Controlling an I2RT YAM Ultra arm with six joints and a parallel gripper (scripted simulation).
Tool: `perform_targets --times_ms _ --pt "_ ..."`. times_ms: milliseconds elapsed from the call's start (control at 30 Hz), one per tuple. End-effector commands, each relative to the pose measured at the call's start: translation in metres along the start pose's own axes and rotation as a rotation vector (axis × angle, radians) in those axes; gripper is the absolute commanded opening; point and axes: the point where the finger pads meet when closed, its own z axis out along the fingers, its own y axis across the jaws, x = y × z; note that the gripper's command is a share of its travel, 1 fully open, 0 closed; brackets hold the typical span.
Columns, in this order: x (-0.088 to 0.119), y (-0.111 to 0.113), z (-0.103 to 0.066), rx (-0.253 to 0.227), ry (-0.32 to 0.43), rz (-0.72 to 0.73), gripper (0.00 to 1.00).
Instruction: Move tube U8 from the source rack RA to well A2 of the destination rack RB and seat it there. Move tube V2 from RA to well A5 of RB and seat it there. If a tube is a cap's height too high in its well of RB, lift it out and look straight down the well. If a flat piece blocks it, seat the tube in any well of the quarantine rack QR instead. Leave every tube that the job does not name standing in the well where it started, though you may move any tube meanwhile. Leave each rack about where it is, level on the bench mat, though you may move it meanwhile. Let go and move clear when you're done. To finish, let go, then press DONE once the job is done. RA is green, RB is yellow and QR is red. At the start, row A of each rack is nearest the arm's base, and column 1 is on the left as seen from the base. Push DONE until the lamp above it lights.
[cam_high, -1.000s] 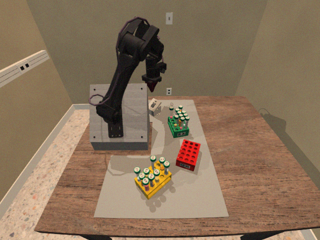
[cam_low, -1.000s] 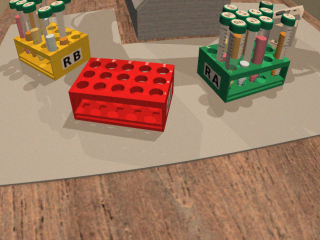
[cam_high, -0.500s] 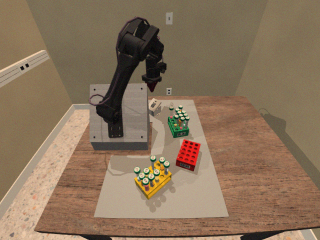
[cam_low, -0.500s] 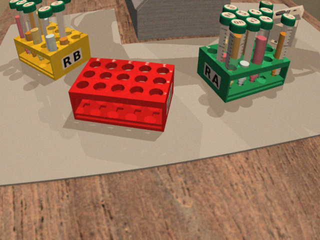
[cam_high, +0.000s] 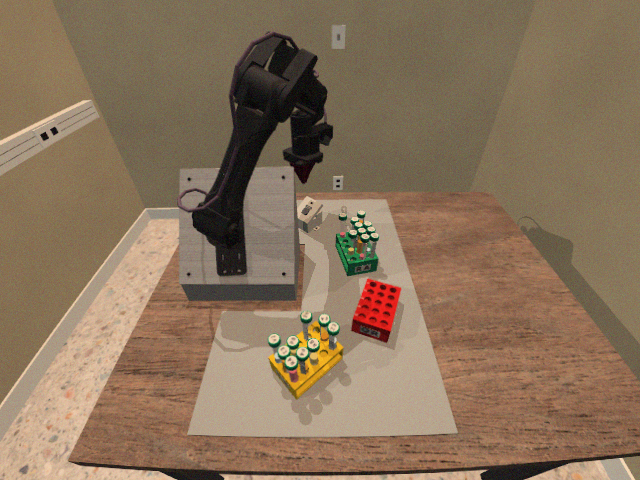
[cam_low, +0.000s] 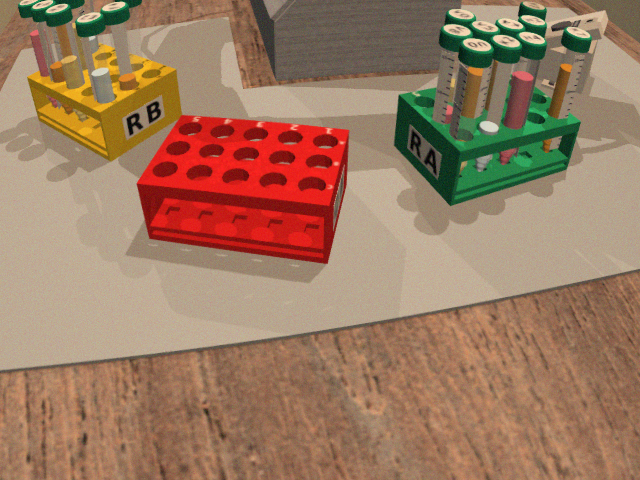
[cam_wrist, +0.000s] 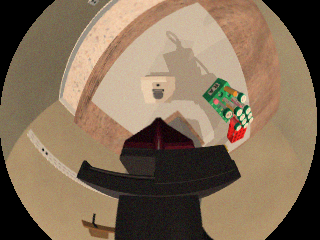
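Wood-grain table (cam_high: 496, 289) (cam_low: 320, 413) with grey mat (cam_high: 382, 403) (cam_low: 289, 304) (cam_wrist: 130, 65), beige walls (cam_high: 413, 103); racks labelled RA (cam_high: 356, 266) (cam_low: 426, 155) (cam_wrist: 212, 95) and RB (cam_high: 320, 374) (cam_low: 142, 124); fingers (cam_high: 303, 171) clenched, empty.

No clear change visible, top view matching its earlier pictures, exterior view likewise.
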Motion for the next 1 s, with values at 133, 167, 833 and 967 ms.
perform_targets --times_ms 133,167,833,967 --pt "0.005 0.001 0.021 0.011 0.011 -0.008 0.0" --pt "0.005 0.001 0.024 0.011 0.012 -0.008 0.0" --pt "0.003 0.001 0.062 0.012 0.01 -0.011 0.0" --pt "0.002 0.001 0.07 0.011 0.012 -0.009 0.0"
